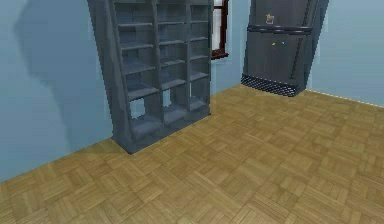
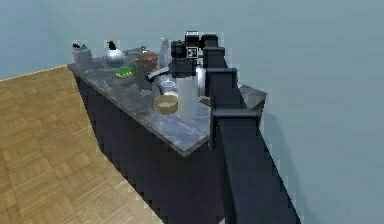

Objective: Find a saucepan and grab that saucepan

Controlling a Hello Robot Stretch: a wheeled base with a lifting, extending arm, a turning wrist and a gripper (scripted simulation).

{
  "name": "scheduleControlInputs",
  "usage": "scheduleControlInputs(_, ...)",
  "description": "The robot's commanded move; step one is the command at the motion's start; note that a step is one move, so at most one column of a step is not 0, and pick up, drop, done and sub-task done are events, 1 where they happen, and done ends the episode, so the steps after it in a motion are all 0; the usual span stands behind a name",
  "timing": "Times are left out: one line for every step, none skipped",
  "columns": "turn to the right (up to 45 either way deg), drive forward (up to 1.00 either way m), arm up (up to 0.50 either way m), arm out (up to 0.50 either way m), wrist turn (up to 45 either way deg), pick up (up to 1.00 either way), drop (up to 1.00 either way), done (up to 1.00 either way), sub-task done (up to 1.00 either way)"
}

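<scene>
A dark counter (image 2: 183, 136) with a grey stone top stands against a pale blue wall, with parquet floor in front of it. Near the middle of the top, towards the wall edge, is a grey metallic vessel (image 2: 160, 80) with what looks like a short handle pointing towards the counter's far end. By its shape it may be the saucepan, but it is too small to tell for sure.

The gripper (image 2: 172, 68) shows right at this vessel, at the end of the arm (image 2: 245, 160), which reaches up over the near end of the counter. I cannot tell whether its fingers are spread or pressed together. Since things stand on the top behind it, I cannot tell whether it holds anything either.

Just in front of the vessel, nearer the front edge, lies a tan round thing (image 2: 167, 103), with a pale upright cylinder (image 2: 184, 88) beside it. Farther along the top are a pale bottle (image 2: 163, 50), a small green thing (image 2: 124, 73) and a round white-and-dark thing (image 2: 113, 52) near the far corner.

Ahead of the robot are an empty dark bookshelf (image 1: 160, 65) and a dark fridge (image 1: 280, 45).

As I judge it, the search is most likely over and the reach is well along. A firm grip and a lift clear of the counter are left.
</scene>
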Motion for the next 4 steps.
scheduleControlInputs(0.0, 0.00, -0.12, 0.00, 0.0, 0.00, 0.00, 0.00, 0.00)
scheduleControlInputs(0.0, 0.00, 0.00, 0.00, 0.0, 1.00, 0.00, 0.00, 0.00)
scheduleControlInputs(0.0, 0.00, 0.10, 0.00, 0.0, 0.00, 0.00, 0.00, 0.00)
scheduleControlInputs(0.0, 0.00, 0.00, 0.00, 0.0, 0.00, 0.00, 1.00, 0.00)
